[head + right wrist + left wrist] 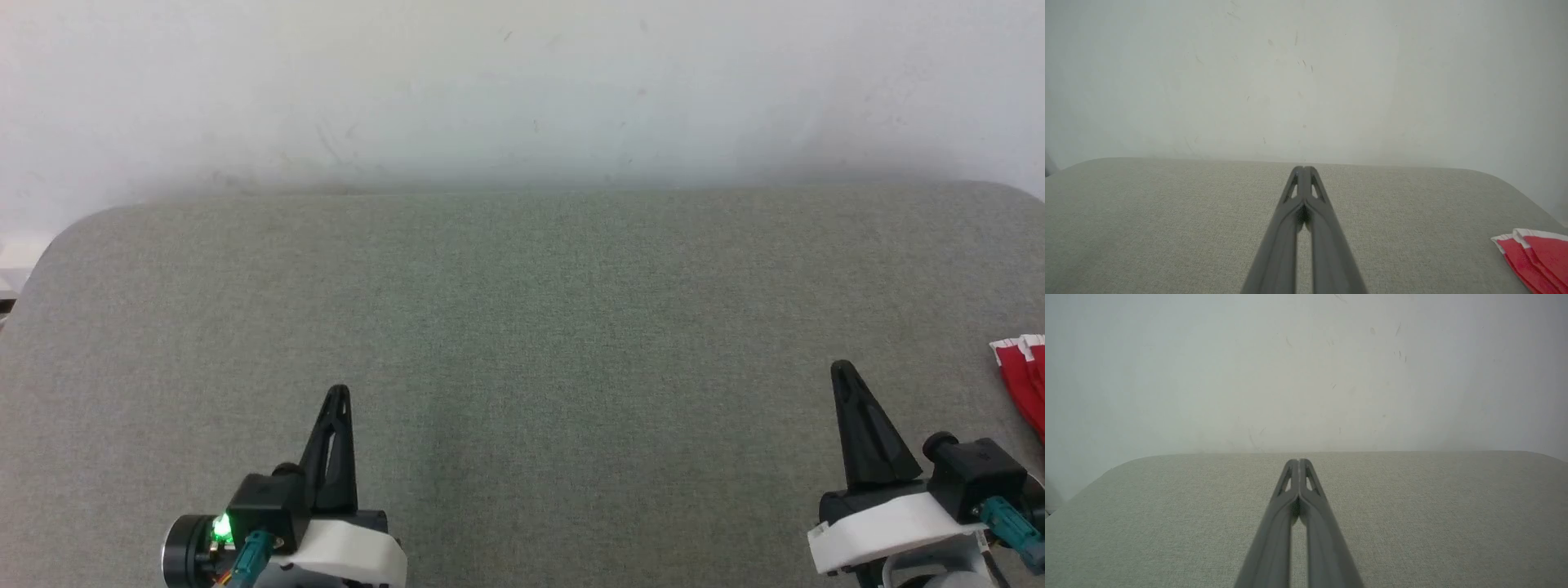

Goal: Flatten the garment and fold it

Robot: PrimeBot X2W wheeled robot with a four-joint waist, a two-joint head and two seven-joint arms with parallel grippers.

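– Left gripper (338, 392) first: is it open or closed?
– Closed tight. Its two dark fingers press together at the tips, like a beak. It sits low on the left in the head view and points toward the wall. It does not touch the cloth under it.
– And the right gripper (842, 369)?
– Closed tight too, pinched tip to tip. It sits low on the right and points the same way. The two are well apart.
– What is the biggest thing you see?
– The wall (522, 82). It is pale and plain, with little scuff marks on it.
– Next biggest?
– The table (522, 310). It has a grey-green cloth top, and its back corners are round. The wall rises behind its far edge.
– Where are the shorts?
– The shorts (1025, 388) lie on the table at the far right side of the head view. They are to the right of the right gripper and apart from it. They are bright red with a white edge (1008, 343). The picture cuts part of them off, so I cannot tell their whole shape. In the right wrist view they sit in the bottom right corner, in layers.
– Anything tiny?
– A green light (220, 527) glows on the left wrist, behind the fingers.
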